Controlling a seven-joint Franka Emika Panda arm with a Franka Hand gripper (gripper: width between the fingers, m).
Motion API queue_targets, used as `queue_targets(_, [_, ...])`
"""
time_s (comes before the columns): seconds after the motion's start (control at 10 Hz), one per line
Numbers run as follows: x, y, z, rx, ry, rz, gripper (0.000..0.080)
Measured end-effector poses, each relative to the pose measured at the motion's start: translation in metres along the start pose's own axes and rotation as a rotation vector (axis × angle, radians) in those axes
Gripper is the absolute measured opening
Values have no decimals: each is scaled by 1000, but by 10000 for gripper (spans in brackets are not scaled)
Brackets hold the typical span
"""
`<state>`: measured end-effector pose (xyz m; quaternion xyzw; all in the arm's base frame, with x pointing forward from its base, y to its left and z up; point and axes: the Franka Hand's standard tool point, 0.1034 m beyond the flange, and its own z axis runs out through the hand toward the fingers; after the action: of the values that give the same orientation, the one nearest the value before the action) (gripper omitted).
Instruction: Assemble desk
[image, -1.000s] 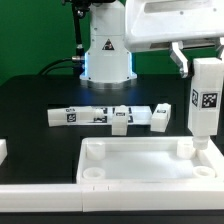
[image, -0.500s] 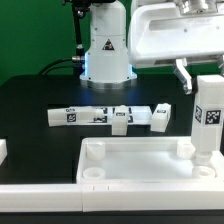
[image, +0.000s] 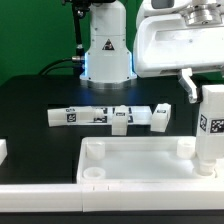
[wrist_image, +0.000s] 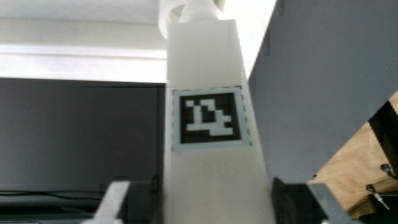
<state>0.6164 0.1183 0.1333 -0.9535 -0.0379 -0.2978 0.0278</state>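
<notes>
No words or numbers can be read from here. A black-and-white square tag (wrist_image: 210, 118) sits on the upright blocky white plastic leg (image: 211, 140). Similar tags mark the white pieces (image: 159, 117) lying on the black worktop (image: 30, 100).

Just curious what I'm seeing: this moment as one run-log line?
pincer: shut on leg | leg: upright at desk top corner, exterior view's right | other legs: lying behind top
</notes>
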Motion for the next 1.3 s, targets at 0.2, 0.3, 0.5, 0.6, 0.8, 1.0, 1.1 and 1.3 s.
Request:
queue_targets(0.2, [0,3,0,-3,3,-1,285])
queue_targets(0.3, [1,7,0,-7,3,-4,285])
queue_targets(0.5, [2,12,1,-11,4,-4,285])
queue_targets(0.6, [2,11,1,-11,6,-5,285])
queue_targets(0.8, [3,10,2,-10,9,-6,285])
queue_targets(1.0, [2,10,3,-10,10,-7,285])
queue_targets(1.1, [1,10,4,-11,9,-7,285])
queue_targets(1.3, [-1,9,8,-11,4,-8,285])
